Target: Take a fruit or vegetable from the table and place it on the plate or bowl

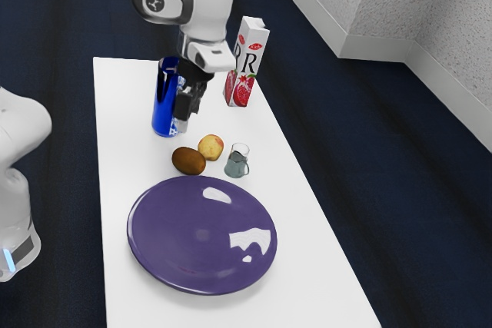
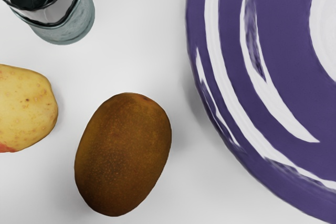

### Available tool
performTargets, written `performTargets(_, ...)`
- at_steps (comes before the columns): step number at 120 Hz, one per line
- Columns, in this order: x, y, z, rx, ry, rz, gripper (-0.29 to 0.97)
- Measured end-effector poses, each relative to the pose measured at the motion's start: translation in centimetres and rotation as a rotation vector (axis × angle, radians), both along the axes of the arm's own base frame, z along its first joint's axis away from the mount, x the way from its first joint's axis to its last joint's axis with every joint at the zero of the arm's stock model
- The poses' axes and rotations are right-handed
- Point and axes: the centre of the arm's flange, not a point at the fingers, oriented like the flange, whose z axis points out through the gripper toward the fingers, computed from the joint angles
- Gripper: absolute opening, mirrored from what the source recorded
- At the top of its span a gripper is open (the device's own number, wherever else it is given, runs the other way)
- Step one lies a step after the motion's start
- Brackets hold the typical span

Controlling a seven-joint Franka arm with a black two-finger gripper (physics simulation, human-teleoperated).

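Our black two-finger end effector (image 1: 187,117) hangs above the white table (image 1: 307,228), just in front of the tall glossy blue can (image 1: 164,97). It holds nothing, and we cannot tell whether it is spread or pressed together.

The oval brown kiwi (image 1: 188,160) that we judge to be the target lies on the table nearer the camera than the end effector, between the can and the big round purple plate (image 1: 201,233). In the wrist view the kiwi (image 2: 123,154) is right under the hand. The yellow-red apple-like fruit (image 2: 23,108) is just beside it, with a narrow gap between them. The small clear glass mug (image 2: 52,6) stands a little further off, and the plate's rim (image 2: 220,114) is near.

The crowding looks like the main risk. A descent that is slightly off toward the exterior view's right could push the yellow-red fruit into the mug. The kiwi is rounded and smooth, so an off-centre pinch could squirt it out or roll it away. A careless swing of the wrist could also clip the can, or the red-and-white strawberry juice carton (image 1: 247,63) beyond it.
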Motion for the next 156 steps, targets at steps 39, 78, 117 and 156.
performTargets(39, 2.6, 1.0, -3.9, -0.030, 0.023, -0.088, 0.66)
performTargets(78, 0.0, 1.3, -7.6, -0.050, -0.013, -0.202, 0.66)
performTargets(117, 2.1, 1.7, -10.8, -0.063, -0.041, -0.241, 0.66)
performTargets(156, 2.9, 2.8, -12.8, -0.100, -0.021, -0.242, 0.52)
